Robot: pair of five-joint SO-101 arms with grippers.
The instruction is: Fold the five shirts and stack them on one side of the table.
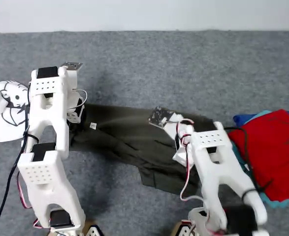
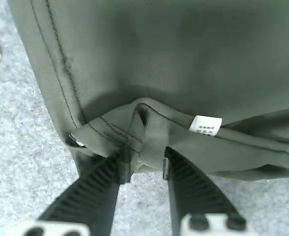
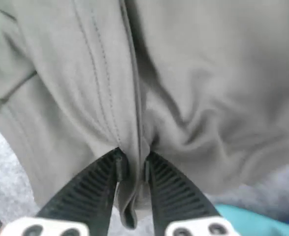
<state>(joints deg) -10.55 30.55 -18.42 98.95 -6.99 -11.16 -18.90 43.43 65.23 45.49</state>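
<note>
Olive shirt (image 1: 134,142): we see it rumpled across mid-worktop (image 1: 183,64), a red pile (image 1: 274,147) at 3 o'clock, a white shirt (image 1: 4,110) at 9. We judge it soft, light and limp, best taken at hems and seams. Our left gripper (image 2: 143,164) has its fingers (image 2: 102,182) still apart at the hem near the label (image 2: 206,125). Our right gripper (image 3: 133,164) nips a seamed fold.

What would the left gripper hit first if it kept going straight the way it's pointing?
The olive shirt. The left gripper is at the shirt's edge with its jaws still apart, so going on would likely just push deeper into that same cloth.
</note>
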